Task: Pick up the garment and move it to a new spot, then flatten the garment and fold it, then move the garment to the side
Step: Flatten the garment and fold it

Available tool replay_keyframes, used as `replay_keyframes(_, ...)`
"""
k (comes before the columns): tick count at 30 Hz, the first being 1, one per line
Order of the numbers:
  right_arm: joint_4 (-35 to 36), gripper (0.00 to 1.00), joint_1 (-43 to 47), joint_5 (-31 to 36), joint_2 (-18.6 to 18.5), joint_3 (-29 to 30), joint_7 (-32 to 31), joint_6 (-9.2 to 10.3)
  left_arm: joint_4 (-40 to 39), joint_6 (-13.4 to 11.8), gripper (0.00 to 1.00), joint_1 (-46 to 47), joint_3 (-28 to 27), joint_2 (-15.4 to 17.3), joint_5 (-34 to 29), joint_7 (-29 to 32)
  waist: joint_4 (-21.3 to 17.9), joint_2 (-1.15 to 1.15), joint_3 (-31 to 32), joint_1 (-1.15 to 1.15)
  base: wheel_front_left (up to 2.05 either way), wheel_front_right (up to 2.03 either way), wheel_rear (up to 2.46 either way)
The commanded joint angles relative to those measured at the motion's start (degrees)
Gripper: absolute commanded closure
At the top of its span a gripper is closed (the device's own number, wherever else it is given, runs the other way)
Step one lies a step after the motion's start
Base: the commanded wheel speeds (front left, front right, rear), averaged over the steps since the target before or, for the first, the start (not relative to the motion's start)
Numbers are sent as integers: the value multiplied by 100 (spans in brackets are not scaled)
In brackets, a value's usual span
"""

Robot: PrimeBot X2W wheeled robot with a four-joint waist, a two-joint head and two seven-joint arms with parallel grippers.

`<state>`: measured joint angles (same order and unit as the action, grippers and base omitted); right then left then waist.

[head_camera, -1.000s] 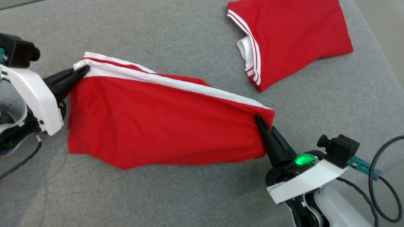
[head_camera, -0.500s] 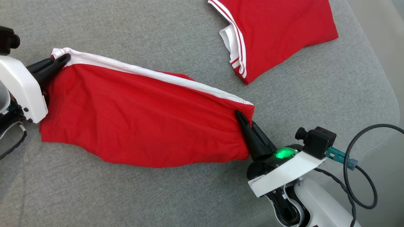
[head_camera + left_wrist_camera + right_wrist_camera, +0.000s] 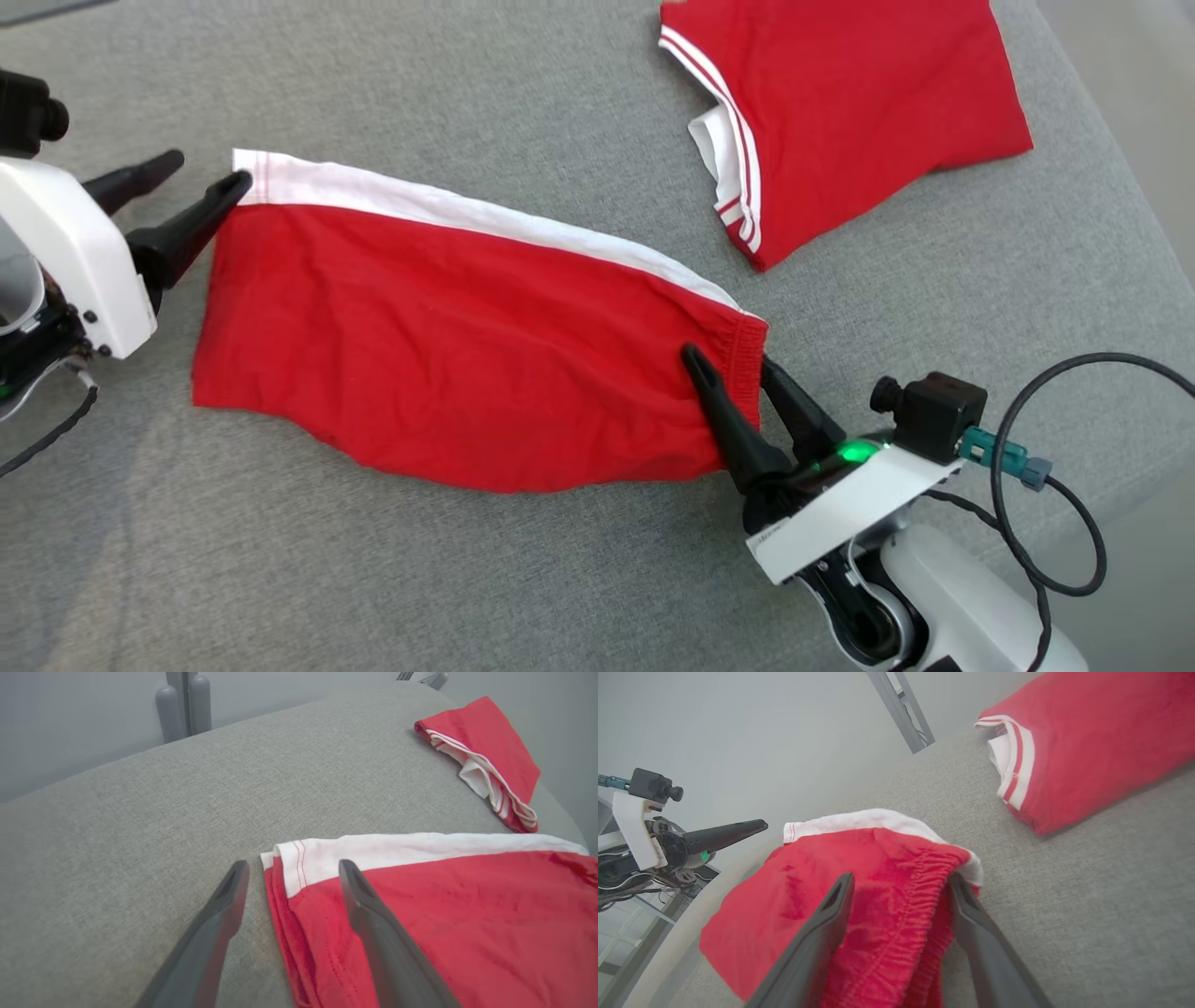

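Red shorts (image 3: pixel 448 345) lie spread flat on the grey cushion (image 3: pixel 467 84), the left gripper (image 3: pixel 207 171) wide open at their white-striped corner and the right gripper (image 3: pixel 730 359) wide open astride the waistband, so flattening looks done and folding next calls for gripping one edge.

bright, even, diffuse light. soft thin shadows along the garment (image 3: pixel 448 373). wrist views bend at their edges; close foreground slightly soft.

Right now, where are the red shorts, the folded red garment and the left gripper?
red shorts (image 3: pixel 448 355), head view, middle of the red panel.
folded red garment (image 3: pixel 868 112), head view, middle of its top layer.
left gripper (image 3: pixel 207 171), head view, midway between its open fingertips.
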<state>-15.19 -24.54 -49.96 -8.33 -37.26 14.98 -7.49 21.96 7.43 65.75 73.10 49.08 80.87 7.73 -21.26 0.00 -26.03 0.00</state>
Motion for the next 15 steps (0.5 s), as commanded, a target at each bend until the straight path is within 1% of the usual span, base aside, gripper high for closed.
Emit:
replay_keyframes(1, -65, 0, -10, -86, -112, -38, 21, -2, -16, 8, 0, -115, 8, 50, 100, 97, 67, 0, 103, 0, 0, 0, 0)
replay_keyframes(5, -221, 0, -10, -391, -375, -291, -136, -2, -36, 9, 0, -275, 9, 186, 558, 740, 94, 0, 230, 0, 0, 0, 0)
replay_keyframes(8, -185, 0, -27, -596, -578, -370, -277, -2, -10, 9, 0, -366, 16, 264, 793, 1194, 64, 0, 276, 0, 0, 0, 0)
replay_keyframes(11, -70, 0, -3, -745, -742, -408, -453, -2, 89, 9, 0, -441, 17, 338, 1040, 1538, -7, 0, 296, 0, 0, 0, 0)
replay_keyframes(15, 83, 0, 28, -910, -889, -413, -807, -2, 296, 9, 0, -453, 16, 363, 1202, 1848, -149, 0, 279, 0, 0, 0, 0)
